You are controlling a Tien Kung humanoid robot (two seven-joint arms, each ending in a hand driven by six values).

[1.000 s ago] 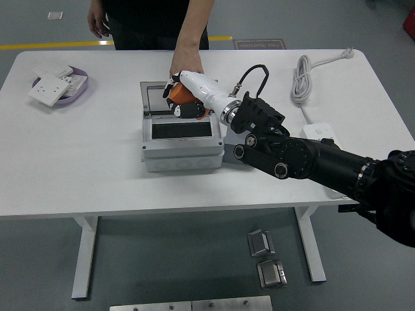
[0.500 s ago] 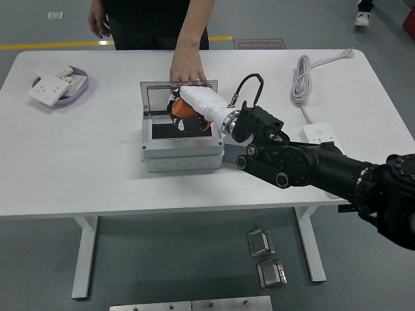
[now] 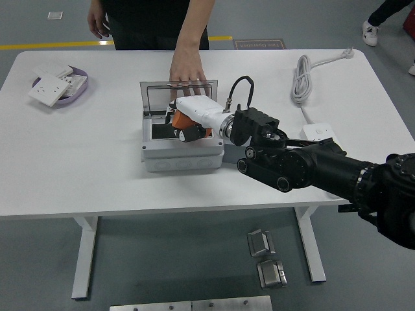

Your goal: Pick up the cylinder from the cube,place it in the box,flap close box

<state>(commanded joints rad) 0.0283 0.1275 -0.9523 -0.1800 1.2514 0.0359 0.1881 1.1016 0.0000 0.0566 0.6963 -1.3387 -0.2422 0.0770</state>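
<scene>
Nearest the camera, under the table's near edge, two small metal blocks (image 3: 266,256) are seen lying on the grey floor, one just beyond the other. Above them the white table (image 3: 84,175) is spread across the view, and over its right part the black right arm (image 3: 324,170) is reached in from the lower right corner toward the middle. At its end the right hand (image 3: 191,122), white-shelled with dark fingers, is held down inside the open top of the grey box (image 3: 181,154), which is stood near the table's centre. The fingers are curled around the orange cylinder (image 3: 182,120), which is gripped within the box's opening, just above its dark interior; whether the cylinder is touching the bottom cannot be told. A black cable (image 3: 238,85) is looped up from the wrist. Just right of the box, a grey cube (image 3: 232,153) is largely hidden beneath the forearm. Further right, a white power strip (image 3: 318,133) is laid near the table's edge, with its coiled white cord (image 3: 302,79) run toward the far corner. Behind the hand, the box's clear lid (image 3: 162,96) is held upright on the far side by a person's hand (image 3: 187,67), whose fingers are rested on the lid's top edge, spread slightly apart. At the far left of the table, a purple tray (image 3: 79,91) with white sockets (image 3: 47,88) in it is set well apart from the box. The person's other hand (image 3: 98,23) is hung beside the dark clothing beyond the table's far edge.
</scene>
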